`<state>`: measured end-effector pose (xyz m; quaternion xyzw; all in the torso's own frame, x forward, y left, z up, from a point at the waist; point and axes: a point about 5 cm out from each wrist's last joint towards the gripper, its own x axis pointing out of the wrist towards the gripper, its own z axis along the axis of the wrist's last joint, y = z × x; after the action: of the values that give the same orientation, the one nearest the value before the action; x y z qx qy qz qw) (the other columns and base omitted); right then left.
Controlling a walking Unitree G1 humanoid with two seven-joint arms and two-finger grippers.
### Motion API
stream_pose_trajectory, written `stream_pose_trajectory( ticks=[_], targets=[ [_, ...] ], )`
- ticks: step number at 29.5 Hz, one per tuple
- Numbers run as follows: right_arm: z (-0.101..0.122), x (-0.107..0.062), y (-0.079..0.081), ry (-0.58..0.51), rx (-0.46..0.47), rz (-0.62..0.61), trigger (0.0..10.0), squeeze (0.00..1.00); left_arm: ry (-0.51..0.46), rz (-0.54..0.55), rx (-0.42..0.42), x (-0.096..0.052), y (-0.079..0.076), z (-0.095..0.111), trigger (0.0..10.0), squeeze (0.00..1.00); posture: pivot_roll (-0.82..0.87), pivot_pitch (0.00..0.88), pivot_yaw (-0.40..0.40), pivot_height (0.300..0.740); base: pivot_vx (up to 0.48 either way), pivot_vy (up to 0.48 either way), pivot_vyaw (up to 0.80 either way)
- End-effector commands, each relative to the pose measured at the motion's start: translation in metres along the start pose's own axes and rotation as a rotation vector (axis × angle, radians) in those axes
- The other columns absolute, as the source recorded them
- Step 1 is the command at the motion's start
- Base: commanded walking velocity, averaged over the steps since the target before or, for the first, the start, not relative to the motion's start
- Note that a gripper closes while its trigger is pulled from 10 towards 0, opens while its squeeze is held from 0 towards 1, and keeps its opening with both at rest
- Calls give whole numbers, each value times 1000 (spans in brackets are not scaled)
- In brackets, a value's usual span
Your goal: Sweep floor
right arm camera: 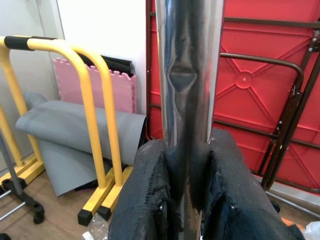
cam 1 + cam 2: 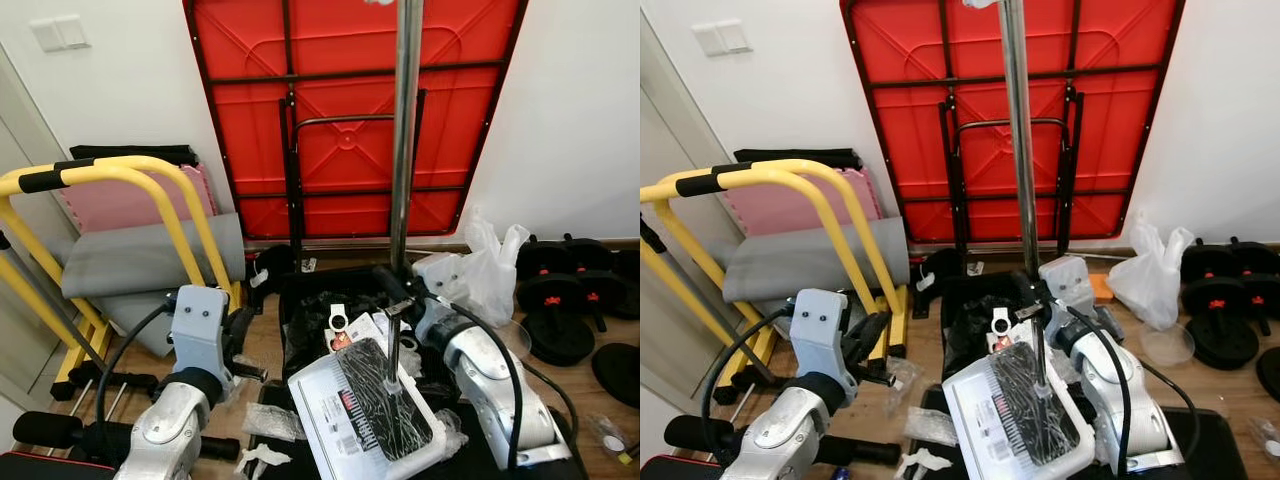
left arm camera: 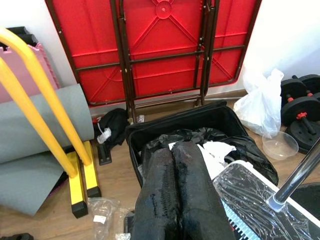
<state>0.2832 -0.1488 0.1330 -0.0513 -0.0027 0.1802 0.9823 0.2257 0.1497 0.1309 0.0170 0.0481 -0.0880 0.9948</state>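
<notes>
At the lower centre of the frame the right gripper (image 2: 392,283) pinched the broom's chrome pole (image 2: 405,150), its black fingers (image 1: 145,200) pressed to either side, probably to keep the pole upright and steer it. The plastic-wrapped broom head (image 2: 375,410) hung low over an open black bag (image 3: 200,135). The left gripper (image 3: 175,200), fingers pressed together, held nothing at lower left.

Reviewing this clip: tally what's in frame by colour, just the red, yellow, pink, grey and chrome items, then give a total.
Red: 1, folding table
Yellow: 1, bar frame
Pink: 1, foam mat
Grey: 1, rolled mat
Chrome: 1, broom pole, held in the right gripper
Total: 5
</notes>
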Motion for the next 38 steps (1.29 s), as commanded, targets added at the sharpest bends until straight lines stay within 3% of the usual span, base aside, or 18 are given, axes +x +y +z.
stream_pose_trajectory(
  ticks=[1, 16, 26, 38],
  targets=[
    [15, 5, 2, -59, -6, 7, 10000, 0, 22, 64, 4, 1, 6, -5, 10000, 0, -122, 0, 20, 740, 0, 0, -644],
    [14, 8, 4, -41, 5, 20, 10000, 0, 22, 64, 11, 1, 6, -4, 10000, 0, -123, 0, 15, 740, 0, 0, -395],
    [15, 8, 4, -49, -3, 11, 10000, 0, 24, 63, 16, 1, 7, -4, 10000, 0, -120, 0, 17, 740, 0, 0, 0],
    [16, 9, 3, -50, 0, 4, 10000, 0, 24, 62, 21, 0, 6, -4, 10000, 0, -119, 0, 21, 740, -252, 0, 0]
  ],
)
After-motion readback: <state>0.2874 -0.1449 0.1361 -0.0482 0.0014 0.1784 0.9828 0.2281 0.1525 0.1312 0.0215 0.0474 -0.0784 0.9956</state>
